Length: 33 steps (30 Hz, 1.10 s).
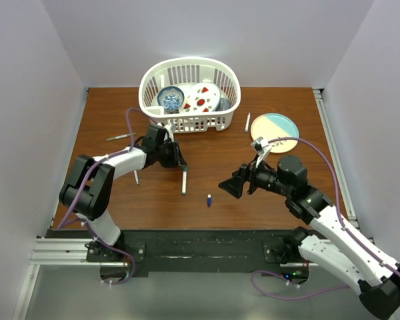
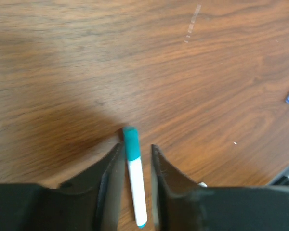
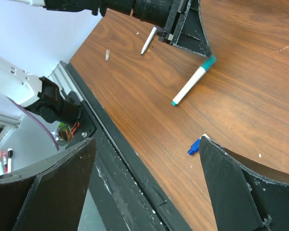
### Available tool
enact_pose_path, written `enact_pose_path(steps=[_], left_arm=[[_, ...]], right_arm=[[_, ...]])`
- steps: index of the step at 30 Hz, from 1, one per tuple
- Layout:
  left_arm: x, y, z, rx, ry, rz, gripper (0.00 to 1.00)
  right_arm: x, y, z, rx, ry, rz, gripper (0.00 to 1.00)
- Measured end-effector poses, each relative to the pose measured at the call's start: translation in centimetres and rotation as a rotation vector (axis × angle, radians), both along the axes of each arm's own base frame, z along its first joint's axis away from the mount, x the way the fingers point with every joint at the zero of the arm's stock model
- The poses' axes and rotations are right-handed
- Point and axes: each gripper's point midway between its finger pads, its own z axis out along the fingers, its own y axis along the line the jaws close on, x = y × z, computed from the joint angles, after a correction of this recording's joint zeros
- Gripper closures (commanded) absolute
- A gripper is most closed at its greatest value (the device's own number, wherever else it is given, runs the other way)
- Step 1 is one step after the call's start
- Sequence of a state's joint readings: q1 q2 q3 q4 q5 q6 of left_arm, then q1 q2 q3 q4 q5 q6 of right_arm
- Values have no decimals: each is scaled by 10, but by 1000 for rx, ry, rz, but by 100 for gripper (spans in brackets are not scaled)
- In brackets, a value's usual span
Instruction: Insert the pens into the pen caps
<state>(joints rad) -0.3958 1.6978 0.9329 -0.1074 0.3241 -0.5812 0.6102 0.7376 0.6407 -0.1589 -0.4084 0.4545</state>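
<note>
left pincer (image 2: 137,147): jaws slightly parted, straddling teal-capped pen (image 2: 135,185) lying flat on tabletop (image 3: 260,86), long axis along its fingers | right pincer (image 3: 147,140): wide open, empty | blue cap (image 3: 193,147): just ahead of right pincer, beside one fingertip; right arm nearer

Four pens (image 1: 184,181), one blue cap (image 1: 209,199)

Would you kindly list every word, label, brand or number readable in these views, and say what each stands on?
None can be read.
The white pen, seen close in the left wrist view, has a plain barrel.
The plates in the basket bear red and blue patterns, not lettering.
Any marking on the arms is too small to tell.
</note>
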Motion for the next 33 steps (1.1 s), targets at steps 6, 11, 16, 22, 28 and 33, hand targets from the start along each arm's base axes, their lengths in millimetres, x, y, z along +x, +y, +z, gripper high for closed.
enact_pose_path(steps=[6,11,16,22,28,33], left_arm=[[9,14,7,72,-23,65,40],[21,44,34,176,-98,218,38],[22,103,51,332,-119,481,38],[6,168,38,435,-54,708,43],[-21,195,3,516,60,783,48],[-30,198,-13,542,100,797,51]], right_arm=[[0,-1,2,-4,-1,-6,8],[0,-3,14,9,-25,-14,8],[0,-5,18,12,-31,-25,8],[1,-4,19,23,-26,-27,8],[2,-3,14,13,-11,-27,9],[1,-4,18,20,-22,-27,9]])
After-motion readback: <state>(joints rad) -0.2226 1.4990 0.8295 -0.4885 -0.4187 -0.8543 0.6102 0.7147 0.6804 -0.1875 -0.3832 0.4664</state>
